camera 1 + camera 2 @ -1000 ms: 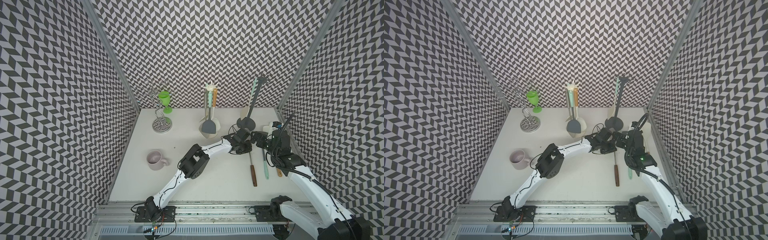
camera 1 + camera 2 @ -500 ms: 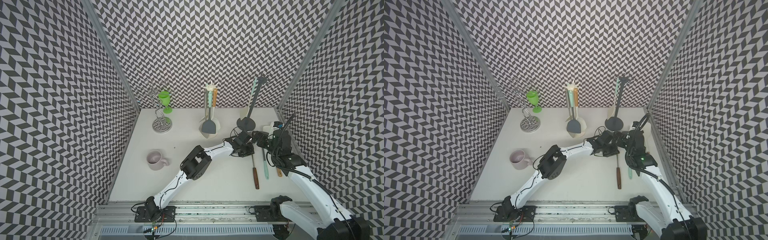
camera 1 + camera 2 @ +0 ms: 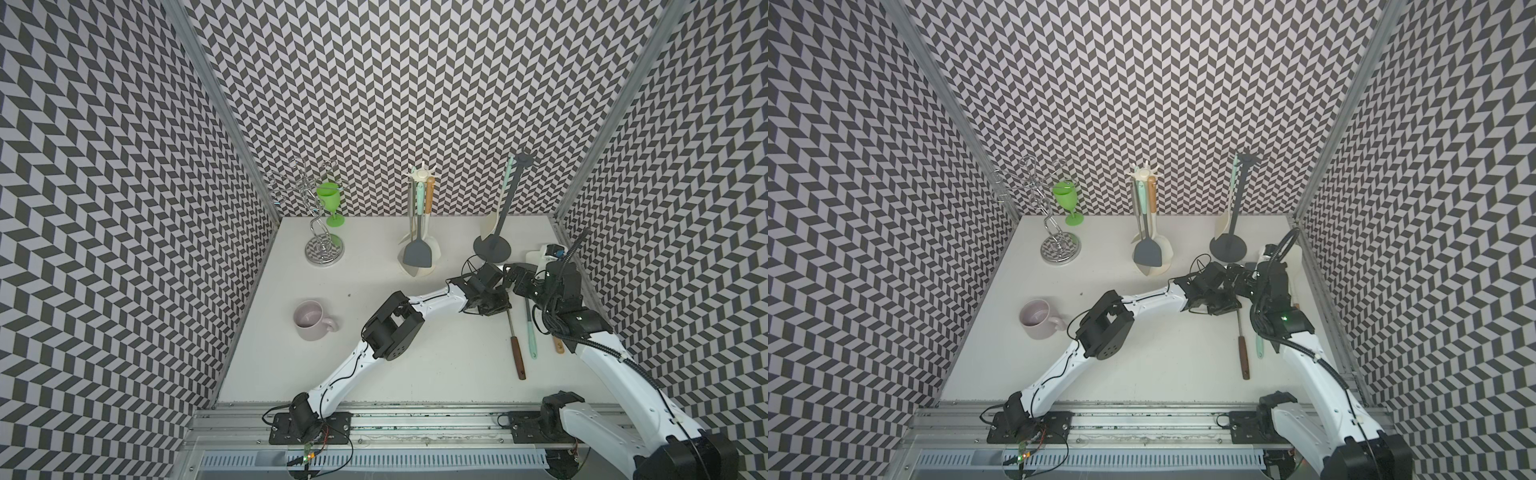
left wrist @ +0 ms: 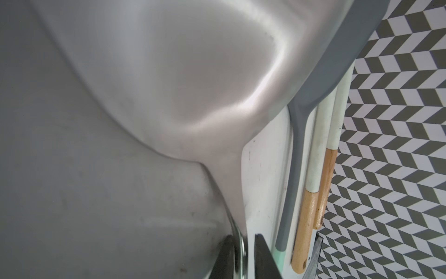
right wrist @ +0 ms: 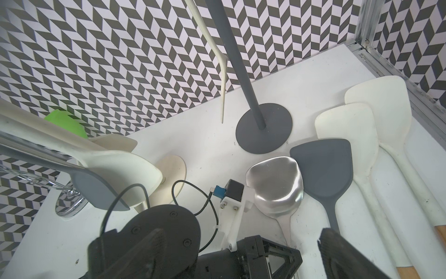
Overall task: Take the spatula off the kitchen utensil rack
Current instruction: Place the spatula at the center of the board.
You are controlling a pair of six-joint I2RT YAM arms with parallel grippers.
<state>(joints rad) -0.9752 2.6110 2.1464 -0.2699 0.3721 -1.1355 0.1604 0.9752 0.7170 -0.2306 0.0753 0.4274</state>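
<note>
A steel spatula with a brown wooden handle [image 3: 517, 353] [image 3: 1241, 353] lies flat on the table, and its shiny head [image 5: 275, 178] [image 4: 193, 72] points toward the back wall. My left gripper [image 3: 500, 305] [image 4: 245, 256] straddles its thin neck with the jaws slightly apart, and a gap shows beside one finger. My right gripper [image 3: 513, 276] [image 5: 239, 235] hangs wide open just above and behind the left one, holding nothing. The dark grey utensil rack [image 3: 505, 203] [image 5: 236, 60] stands behind, and a cream spatula [image 3: 490, 226] [image 5: 222, 72] hangs from it.
A cream rack [image 3: 422, 178] at the back middle carries several utensils. Beside the steel spatula lie a grey spatula [image 5: 325, 169] and two cream ones [image 5: 345, 130] near the right wall. A lilac mug [image 3: 311, 320], a green goblet [image 3: 328, 199] and a wire stand [image 3: 320, 232] are on the left.
My left gripper has carried the steel spatula toward the front right and down onto the table, and its jaws have started to part. The right arm has held still.
</note>
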